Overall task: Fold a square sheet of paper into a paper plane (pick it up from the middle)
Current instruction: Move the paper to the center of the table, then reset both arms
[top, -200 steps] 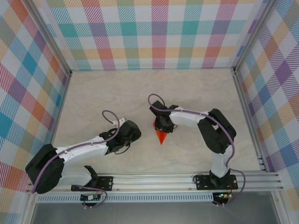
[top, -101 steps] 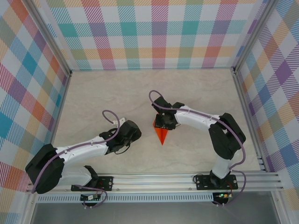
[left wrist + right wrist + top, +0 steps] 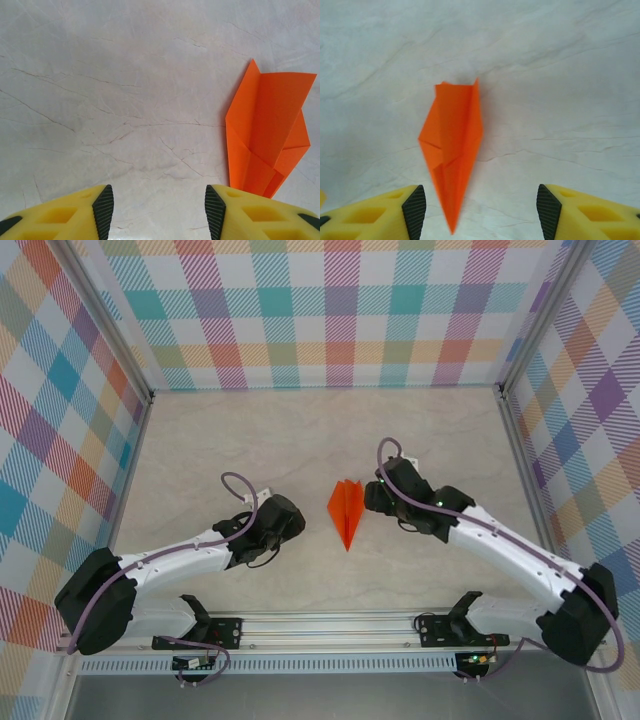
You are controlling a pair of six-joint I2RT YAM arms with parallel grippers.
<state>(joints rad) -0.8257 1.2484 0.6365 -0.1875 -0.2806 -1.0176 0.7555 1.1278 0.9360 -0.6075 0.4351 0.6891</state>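
Here the paper plane lies flat on the table, close to the middle. It is a narrow orange dart with its sharp nose toward 6 o'clock, facing the arms' bases, and its blunt tail toward 12 o'clock. A crease runs down its length. Nothing touches it in the top view.

The left arm reaches in from 7 o'clock, and its wrist sits at 9 o'clock of the plane, near but apart. The right arm comes in from 5 o'clock, and its wrist sits at 3 o'clock of the plane, just beside the tail end. The plane lies between the two.

The left jaws stand wide and hold nothing. In the left wrist view bare table shows between the black pads of the yellow fingers. The plane lies at 3 o'clock in that view, outside the gap, and its lower end runs down to the finger on that side.

The right jaws are wide apart too, and empty. In the right wrist view the plane lies on the table ahead of them with its nose toward 6 o'clock. Its tip reaches down between the pads, nearer the 7 o'clock one and clear of both.

Checked walls close the table at 9, 12 and 3 o'clock, and a metal rail runs along 6 o'clock.
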